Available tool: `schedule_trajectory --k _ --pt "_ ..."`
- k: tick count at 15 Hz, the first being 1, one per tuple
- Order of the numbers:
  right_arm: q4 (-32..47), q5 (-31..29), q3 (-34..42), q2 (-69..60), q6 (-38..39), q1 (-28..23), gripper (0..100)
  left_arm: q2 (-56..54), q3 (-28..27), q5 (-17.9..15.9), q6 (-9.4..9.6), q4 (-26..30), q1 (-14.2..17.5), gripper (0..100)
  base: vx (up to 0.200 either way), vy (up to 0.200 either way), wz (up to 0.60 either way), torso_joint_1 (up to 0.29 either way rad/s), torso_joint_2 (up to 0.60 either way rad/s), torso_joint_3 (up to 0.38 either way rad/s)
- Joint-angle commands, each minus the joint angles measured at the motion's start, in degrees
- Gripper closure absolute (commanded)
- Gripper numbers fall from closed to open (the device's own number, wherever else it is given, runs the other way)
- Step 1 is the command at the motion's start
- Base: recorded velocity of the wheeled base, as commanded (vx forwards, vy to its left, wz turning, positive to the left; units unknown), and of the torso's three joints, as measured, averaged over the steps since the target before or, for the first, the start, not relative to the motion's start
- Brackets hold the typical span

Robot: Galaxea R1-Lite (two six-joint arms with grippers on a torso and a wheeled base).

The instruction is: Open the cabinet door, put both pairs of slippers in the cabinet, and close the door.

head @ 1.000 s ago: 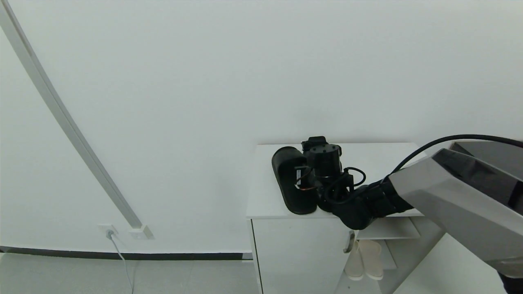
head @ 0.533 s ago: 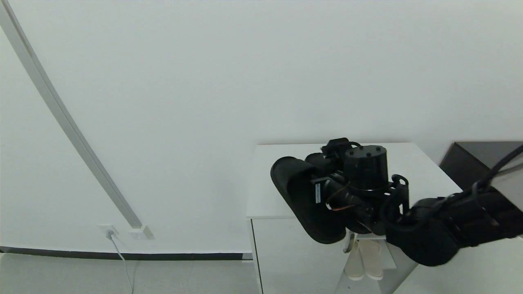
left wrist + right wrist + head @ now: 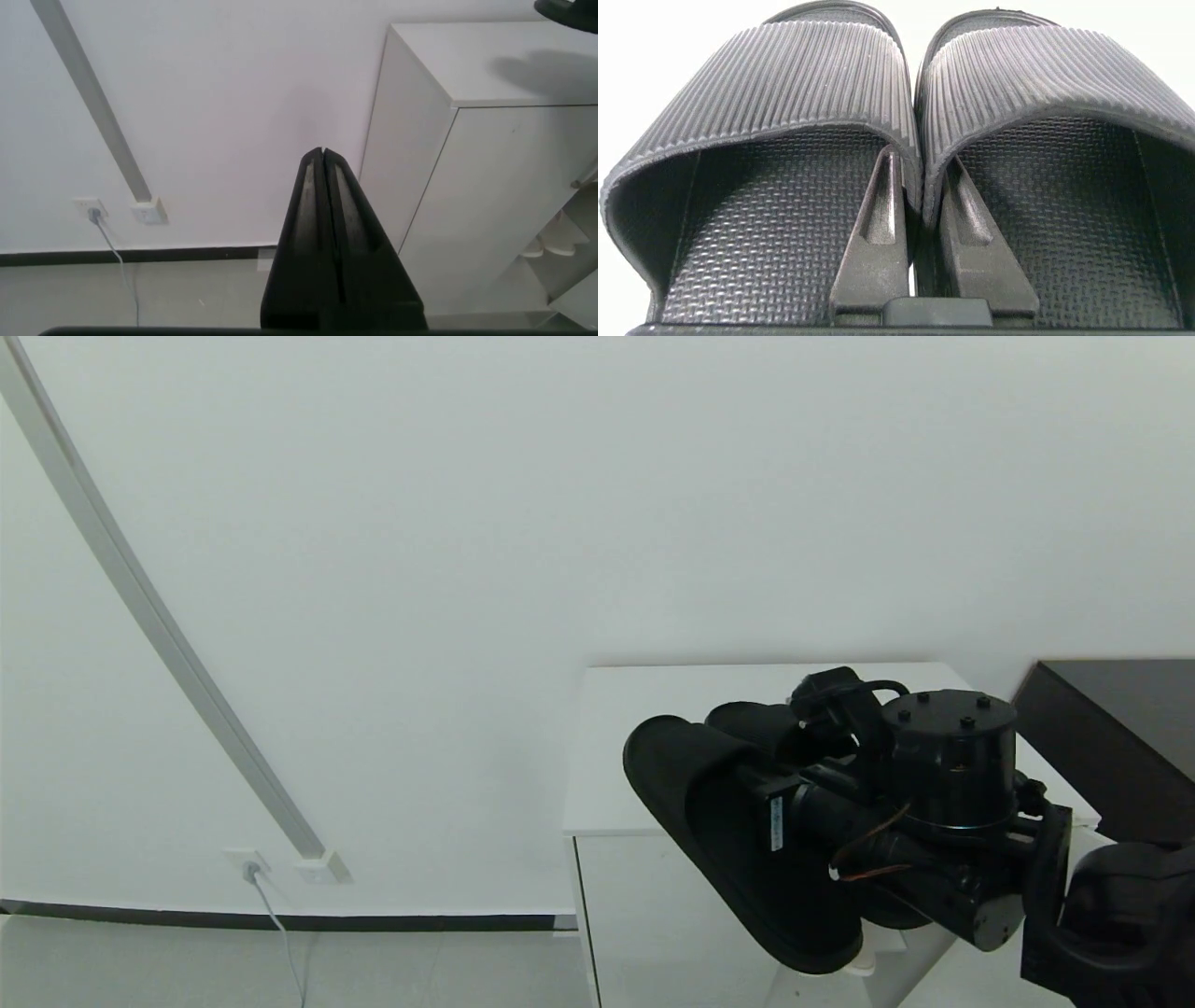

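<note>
In the head view, the black slippers (image 3: 738, 821) are carried as a pair by the right claw (image 3: 803, 803). They hang tilted in the air before the cabinet (image 3: 653, 747), over its front edge, with the toes pointing away from the wrist. They are judged to be light, soft moulded rubber: easily lifted, but apt to flex and swing from a single pinch.

In the left wrist view, the left claw (image 3: 323, 187) is seen pressed fully together with nothing in it. It is held low and well apart from the cabinet (image 3: 486, 187), which stands to one side.

In the right wrist view, one finger (image 3: 878, 233) is seen inside each of the slippers (image 3: 803, 121), under the ribbed straps. The right claw (image 3: 920, 233) is nearly closed, and the two adjoining inner walls are clamped between the fingers. This hold at the meeting straps is judged the best one, since both shoes are taken at once and the ribbing resists slipping. The heels lie nearest the wrist.
</note>
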Motion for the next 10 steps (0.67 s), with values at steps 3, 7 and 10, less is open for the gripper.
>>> schedule_trajectory --k 3,7,10 --pt "-0.11 -0.02 0.84 -0.42 0.02 0.54 100 0.07 0.0 0.04 -0.04 -0.09 -0.01 100 -0.067 0.0 0.0 0.001 0.0 0.002" --pt "-0.11 -0.11 1.37 0.02 -0.07 0.89 100 0.07 0.0 -0.05 -0.22 0.0 -0.01 100 -0.2 0.0 0.0 0.006 0.01 0.001" --pt "-0.99 -0.02 1.46 0.9 0.11 1.07 100 0.07 0.0 -0.05 -0.22 0.0 -0.01 100 -0.2 0.0 0.0 -0.007 0.0 0.009"
